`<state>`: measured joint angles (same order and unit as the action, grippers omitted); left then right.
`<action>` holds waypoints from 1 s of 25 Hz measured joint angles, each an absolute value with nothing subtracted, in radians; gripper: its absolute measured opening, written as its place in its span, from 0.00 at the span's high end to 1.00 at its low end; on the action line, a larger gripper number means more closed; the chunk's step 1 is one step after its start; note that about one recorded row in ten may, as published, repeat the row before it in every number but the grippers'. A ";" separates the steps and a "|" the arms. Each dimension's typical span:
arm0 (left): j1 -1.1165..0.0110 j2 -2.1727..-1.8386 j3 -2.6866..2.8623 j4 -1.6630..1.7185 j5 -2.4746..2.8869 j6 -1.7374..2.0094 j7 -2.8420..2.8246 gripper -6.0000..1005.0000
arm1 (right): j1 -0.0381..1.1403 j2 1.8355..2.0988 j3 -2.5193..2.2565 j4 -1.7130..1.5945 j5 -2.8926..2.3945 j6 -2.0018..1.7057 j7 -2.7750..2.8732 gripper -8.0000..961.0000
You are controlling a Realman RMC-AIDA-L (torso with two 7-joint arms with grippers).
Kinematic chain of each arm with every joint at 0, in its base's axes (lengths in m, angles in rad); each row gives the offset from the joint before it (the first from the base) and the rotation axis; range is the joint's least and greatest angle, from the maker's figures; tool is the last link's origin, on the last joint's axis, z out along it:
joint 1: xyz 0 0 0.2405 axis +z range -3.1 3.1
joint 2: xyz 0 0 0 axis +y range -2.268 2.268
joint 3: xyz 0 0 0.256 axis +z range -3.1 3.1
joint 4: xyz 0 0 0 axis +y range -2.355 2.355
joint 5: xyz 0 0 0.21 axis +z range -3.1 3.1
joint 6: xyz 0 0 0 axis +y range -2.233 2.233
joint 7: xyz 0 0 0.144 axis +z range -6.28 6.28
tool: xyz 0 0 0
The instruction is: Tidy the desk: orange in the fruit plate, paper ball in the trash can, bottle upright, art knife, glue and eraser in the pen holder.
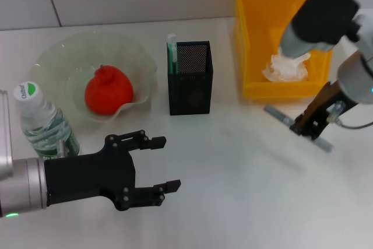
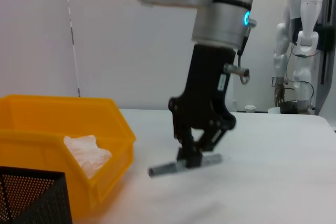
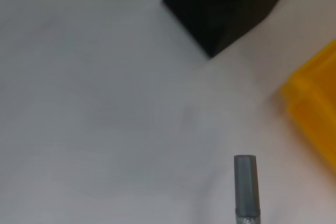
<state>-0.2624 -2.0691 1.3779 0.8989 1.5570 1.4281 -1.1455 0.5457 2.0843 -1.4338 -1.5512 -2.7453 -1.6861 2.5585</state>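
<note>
My right gripper [image 1: 308,123] is shut on the grey art knife [image 1: 278,116] and holds it low over the table in front of the yellow trash bin [image 1: 247,39]. The left wrist view shows that gripper [image 2: 195,155] clamped on the knife [image 2: 167,169]. The knife's end shows in the right wrist view [image 3: 245,184]. The paper ball [image 1: 285,67] lies in the bin. The orange [image 1: 108,90] sits in the glass fruit plate [image 1: 52,56]. The bottle [image 1: 41,119] stands upright. The black mesh pen holder [image 1: 190,80] holds a green item [image 1: 171,56]. My left gripper [image 1: 166,164] is open and empty.
The pen holder stands between the plate and the bin, and also shows in the right wrist view [image 3: 226,3]. The bin [image 2: 63,124] with the paper ball [image 2: 86,151] shows in the left wrist view. Another robot [image 2: 302,35] stands far behind the table.
</note>
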 joint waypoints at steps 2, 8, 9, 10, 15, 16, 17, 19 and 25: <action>-0.262 -2.069 1.379 0.899 1.557 1.428 -1.146 0.23 | 0.525 2.085 -1.408 -1.602 -2.745 -1.679 2.555 0.87; -0.263 -2.071 1.381 0.897 1.557 1.428 -1.145 0.23 | 0.462 2.087 -1.374 -1.713 -2.739 -1.629 2.543 0.87; -0.263 -2.071 1.381 0.897 1.557 1.428 -1.145 0.23 | 0.462 2.087 -1.374 -1.713 -2.739 -1.629 2.543 0.87; -0.263 -2.071 1.381 0.897 1.557 1.428 -1.145 0.23 | 0.457 2.087 -1.372 -1.721 -2.736 -1.625 2.542 0.87; -0.265 -2.071 1.388 0.897 1.557 1.428 -1.147 0.23 | 0.455 2.088 -1.368 -1.717 -2.728 -1.623 2.541 0.87; -0.265 -2.071 1.388 0.897 1.557 1.428 -1.147 0.23 | 0.458 2.088 -1.370 -1.716 -2.727 -1.623 2.541 0.87; -0.265 -2.071 1.389 0.897 1.557 1.428 -1.147 0.23 | 0.458 2.088 -1.370 -1.716 -2.727 -1.623 2.541 0.87; -0.265 -2.071 1.390 0.897 1.557 1.428 -1.147 0.23 | 0.467 2.085 -1.361 -1.716 -2.699 -1.627 2.540 0.87; -0.267 -2.071 1.396 0.897 1.557 1.428 -1.146 0.23 | 0.499 2.079 -1.317 -1.700 -2.664 -1.636 2.530 0.87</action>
<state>-0.2667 -2.0709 1.3962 0.8973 1.5570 1.4282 -1.1463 0.4993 2.0790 -1.3168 -1.7001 -2.6635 -1.6359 2.5296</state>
